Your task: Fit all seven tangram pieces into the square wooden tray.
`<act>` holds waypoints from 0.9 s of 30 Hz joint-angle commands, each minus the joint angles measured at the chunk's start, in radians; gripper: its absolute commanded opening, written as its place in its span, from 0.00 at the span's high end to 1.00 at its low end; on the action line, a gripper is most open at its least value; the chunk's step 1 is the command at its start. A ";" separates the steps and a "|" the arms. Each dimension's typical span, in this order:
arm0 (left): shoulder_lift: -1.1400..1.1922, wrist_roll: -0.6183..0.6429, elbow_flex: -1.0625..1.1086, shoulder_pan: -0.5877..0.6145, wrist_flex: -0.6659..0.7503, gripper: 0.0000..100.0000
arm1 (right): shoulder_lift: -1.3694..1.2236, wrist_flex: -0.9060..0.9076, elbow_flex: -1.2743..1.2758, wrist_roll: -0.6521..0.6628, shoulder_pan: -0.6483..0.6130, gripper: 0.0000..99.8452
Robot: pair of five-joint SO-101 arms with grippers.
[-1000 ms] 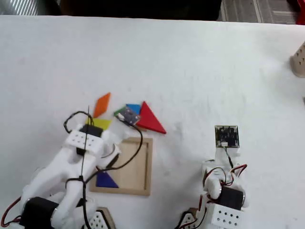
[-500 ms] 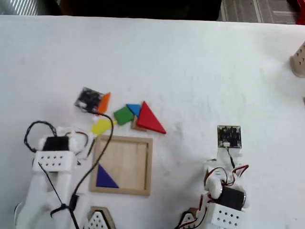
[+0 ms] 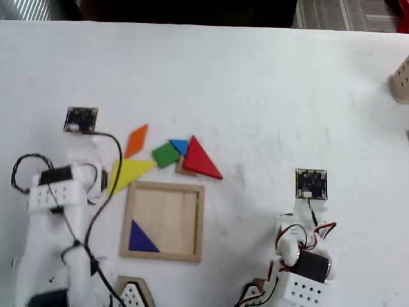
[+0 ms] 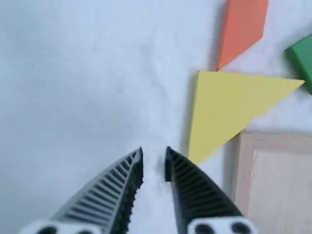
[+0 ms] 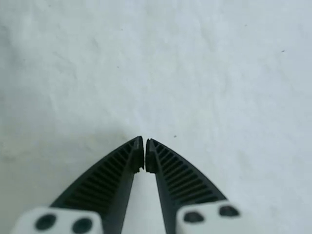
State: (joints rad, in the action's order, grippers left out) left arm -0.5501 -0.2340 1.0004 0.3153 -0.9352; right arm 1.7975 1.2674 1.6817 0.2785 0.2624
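Note:
The square wooden tray (image 3: 192,220) lies at the front of the table with a dark blue triangle (image 3: 140,238) in its near left corner. Beyond it lie a yellow triangle (image 3: 128,171), an orange parallelogram (image 3: 136,140), a green square (image 3: 165,154), a small blue triangle (image 3: 179,146), a large red triangle (image 3: 200,158) and a brown piece (image 3: 184,170) partly under the red one. My left gripper (image 4: 153,156) is slightly open and empty, just beside the yellow triangle (image 4: 229,107) and near the tray (image 4: 273,180). My right gripper (image 5: 145,146) is shut over bare cloth.
The left arm (image 3: 54,192) stands left of the tray, the right arm (image 3: 303,262) at the front right. A wooden block with holes (image 3: 401,80) sits at the far right edge. Another wooden base (image 3: 134,294) shows at the front edge.
The left arm has swung left, from over the tray and pieces to the cloth beside them, which uncovers the yellow triangle. The right arm has hardly moved.

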 commanded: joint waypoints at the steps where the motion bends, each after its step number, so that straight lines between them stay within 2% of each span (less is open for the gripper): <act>1: 0.311 0.146 -0.247 0.010 0.015 0.80 | 0.005 -0.016 -0.008 0.011 0.007 0.98; 5: 0.473 0.206 -0.408 -0.030 -0.020 0.83 | 0.005 -0.016 -0.008 0.011 0.007 0.98; 10: 0.509 0.224 -0.534 -0.134 -0.064 0.85 | 0.004 -0.016 -0.006 0.011 0.007 0.98; 17: 0.513 0.396 -0.575 -0.249 0.032 0.72 | 0.004 -0.015 -0.006 0.011 0.007 0.98; 23: 0.605 0.451 -0.615 -0.257 0.097 0.69 | 0.004 -0.015 -0.006 0.011 0.007 0.98; 27: 0.719 0.453 -0.720 -0.226 0.074 0.69 | 0.004 -0.015 -0.006 0.011 0.007 0.98</act>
State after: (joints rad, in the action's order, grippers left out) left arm 0.1020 0.2048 0.4112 0.0698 -0.8677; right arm 1.7975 1.2674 1.6817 0.2785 0.2624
